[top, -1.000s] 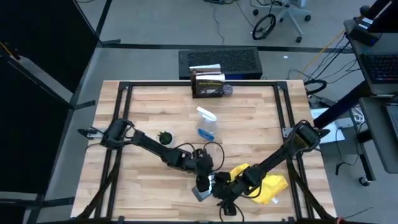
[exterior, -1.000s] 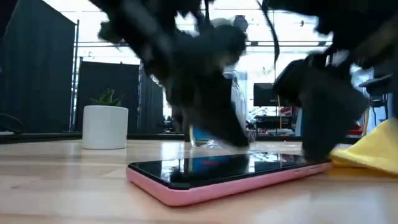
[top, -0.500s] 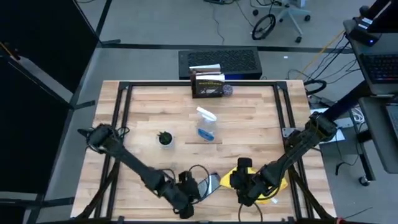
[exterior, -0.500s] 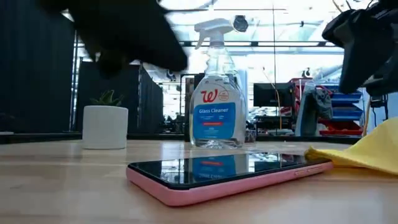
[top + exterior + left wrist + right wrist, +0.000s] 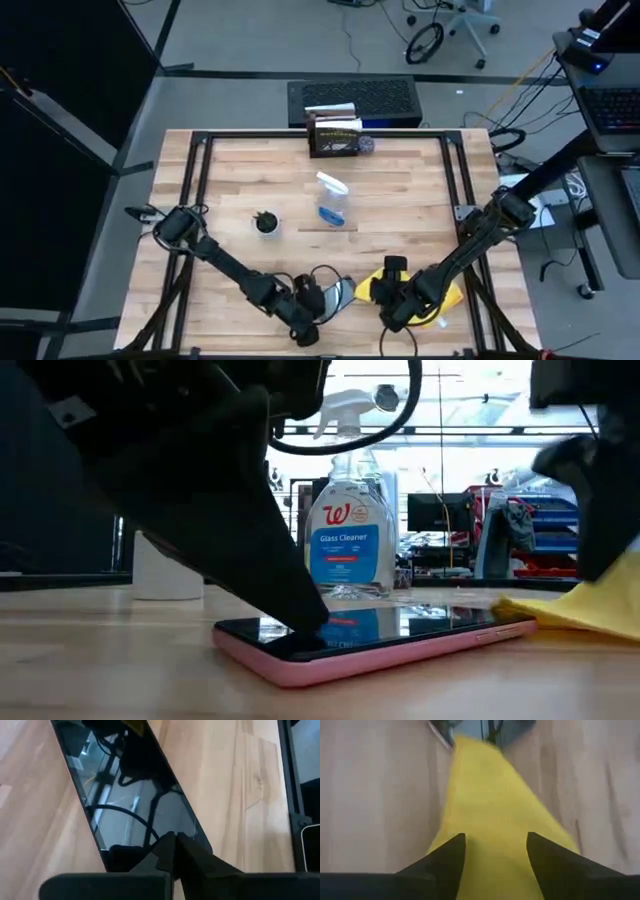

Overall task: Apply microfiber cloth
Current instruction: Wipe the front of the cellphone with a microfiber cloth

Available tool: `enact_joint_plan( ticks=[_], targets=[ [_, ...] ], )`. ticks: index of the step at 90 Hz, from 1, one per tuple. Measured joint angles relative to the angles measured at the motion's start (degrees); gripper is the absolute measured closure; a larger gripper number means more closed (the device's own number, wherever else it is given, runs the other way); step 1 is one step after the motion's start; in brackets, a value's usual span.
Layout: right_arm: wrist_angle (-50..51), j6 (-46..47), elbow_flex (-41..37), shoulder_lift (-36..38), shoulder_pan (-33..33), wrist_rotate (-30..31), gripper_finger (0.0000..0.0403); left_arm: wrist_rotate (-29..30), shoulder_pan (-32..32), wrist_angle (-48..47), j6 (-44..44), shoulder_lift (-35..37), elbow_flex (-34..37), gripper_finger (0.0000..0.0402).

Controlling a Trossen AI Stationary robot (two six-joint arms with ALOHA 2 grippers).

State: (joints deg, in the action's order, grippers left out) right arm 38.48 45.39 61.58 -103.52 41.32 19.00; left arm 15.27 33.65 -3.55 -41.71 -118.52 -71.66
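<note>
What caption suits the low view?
Left pincer presses shut on the smartphone; microfiber cloth beside it, spray bottle behind.

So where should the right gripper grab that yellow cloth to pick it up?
Probably from straight above, on the raised middle fold of the microfiber cloth. It lies crumpled beside the phone, humped rather than flat, so open fingers can pinch that ridge. The right gripper is open and already lined up over it.

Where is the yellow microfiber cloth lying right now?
In the high view, the microfiber cloth lies near the table's front edge, right of centre, just right of the smartphone, under the right tool.
</note>
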Motion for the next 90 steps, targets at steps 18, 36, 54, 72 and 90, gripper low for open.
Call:
enact_joint_plan(
  ticks=[18,36,54,72,90],
  targets=[
    [-4.53,2.08,-3.97,-1.41,0.02,-3.18,0.0247,0.07,-0.02,-0.2,0.24,-0.02,0.0,0.0401],
    [-10.84,1.85,-5.23,-1.64,-0.07,-5.44,0.0335,0.01,0.0,-0.26,0.58,-0.02,0.02,0.0401],
    [-11.56,-4.52,-1.3,-0.33,-1.9,-6.54,0.0397,-0.2,0.0,-0.26,0.61,-0.02,0.04,0.0401],
    [-21.92,-17.59,4.99,1.2,-5.78,-3.16,0.0402,-0.2,-0.13,-0.26,1.79,-0.04,0.04,0.0401],
    [-27.15,-21.82,4.96,-4.24,-9.81,-2.97,0.0403,-0.24,-0.15,-0.28,1.91,-0.04,0.07,0.0401]
  ],
)
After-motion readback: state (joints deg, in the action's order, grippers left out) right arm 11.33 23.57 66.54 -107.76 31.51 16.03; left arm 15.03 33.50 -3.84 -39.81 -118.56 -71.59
